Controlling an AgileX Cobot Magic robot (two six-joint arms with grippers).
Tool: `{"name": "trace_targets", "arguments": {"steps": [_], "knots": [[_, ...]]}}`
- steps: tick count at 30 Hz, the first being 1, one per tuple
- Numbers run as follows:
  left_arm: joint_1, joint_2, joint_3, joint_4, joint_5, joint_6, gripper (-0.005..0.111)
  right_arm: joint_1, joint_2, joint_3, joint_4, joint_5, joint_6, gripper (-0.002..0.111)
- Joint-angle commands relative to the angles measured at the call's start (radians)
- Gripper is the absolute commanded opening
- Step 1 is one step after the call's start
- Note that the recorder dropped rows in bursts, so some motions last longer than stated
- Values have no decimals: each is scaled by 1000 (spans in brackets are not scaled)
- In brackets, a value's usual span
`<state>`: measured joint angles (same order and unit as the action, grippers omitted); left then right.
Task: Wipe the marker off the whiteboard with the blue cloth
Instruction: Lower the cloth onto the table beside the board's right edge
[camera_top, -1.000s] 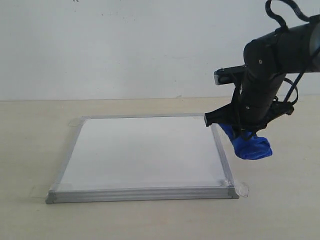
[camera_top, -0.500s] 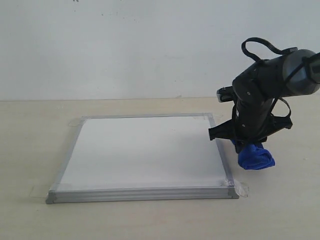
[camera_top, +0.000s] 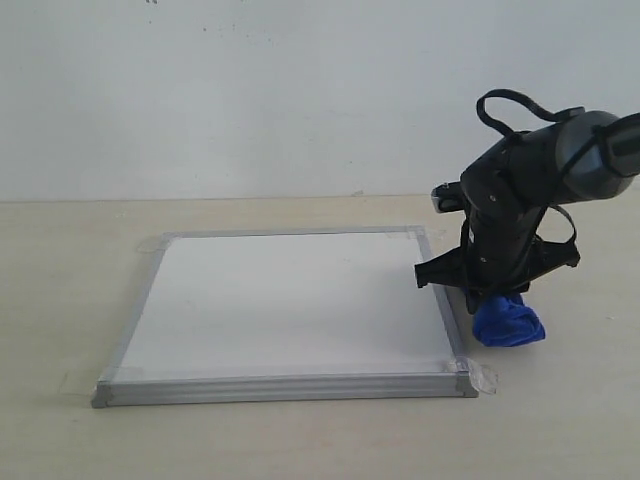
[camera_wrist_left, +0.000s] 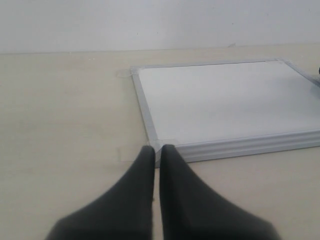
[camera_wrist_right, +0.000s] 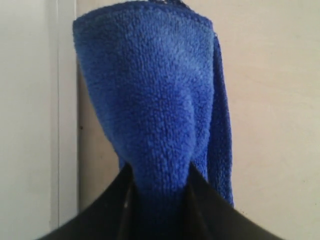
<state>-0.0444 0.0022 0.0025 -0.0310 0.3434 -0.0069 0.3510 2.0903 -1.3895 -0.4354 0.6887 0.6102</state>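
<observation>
The whiteboard (camera_top: 290, 305) lies flat on the table, its white face showing no marker line in any view. Just off its right edge, my right gripper (camera_top: 492, 296) points down, shut on the blue cloth (camera_top: 509, 322), whose bundled end rests on or just above the table. In the right wrist view the blue cloth (camera_wrist_right: 155, 95) bulges out from between the two black fingers (camera_wrist_right: 107, 205), with the board's frame (camera_wrist_right: 66, 110) alongside. My left gripper (camera_wrist_left: 156, 150) is shut on nothing, its tips well above the table, off to the left of the whiteboard.
The tan table (camera_top: 60, 300) runs back to a plain white wall (camera_top: 250, 90). Clear tape tabs (camera_top: 485, 377) stick out at the board's corners. The right arm's black body and cable loop (camera_top: 510, 100) stand over the board's right edge.
The right arm has dropped and folded lower beside the board's right edge, bringing the blue cloth down toward the table. The left gripper shows no earlier frame.
</observation>
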Motion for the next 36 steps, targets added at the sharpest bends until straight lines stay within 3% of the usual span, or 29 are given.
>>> {"name": "trace_targets", "arguments": {"steps": [1, 14, 21, 26, 33, 36], "knots": [[0, -2, -2, -10, -6, 1, 4, -5, 17, 1, 3, -33, 10, -1], [0, -2, -2, -10, -6, 1, 4, -5, 17, 1, 20, -57, 19, 2], [0, -2, -2, -10, -6, 1, 4, -3, 17, 1, 21, -80, 0, 36], [0, -2, -2, -10, -6, 1, 4, -3, 17, 1, 21, -67, -18, 43], [0, -2, -2, -10, -6, 1, 4, -3, 17, 1, 21, -71, -16, 68], [0, -2, -2, -10, -6, 1, 4, -3, 13, 1, 21, -85, -7, 68]]}}
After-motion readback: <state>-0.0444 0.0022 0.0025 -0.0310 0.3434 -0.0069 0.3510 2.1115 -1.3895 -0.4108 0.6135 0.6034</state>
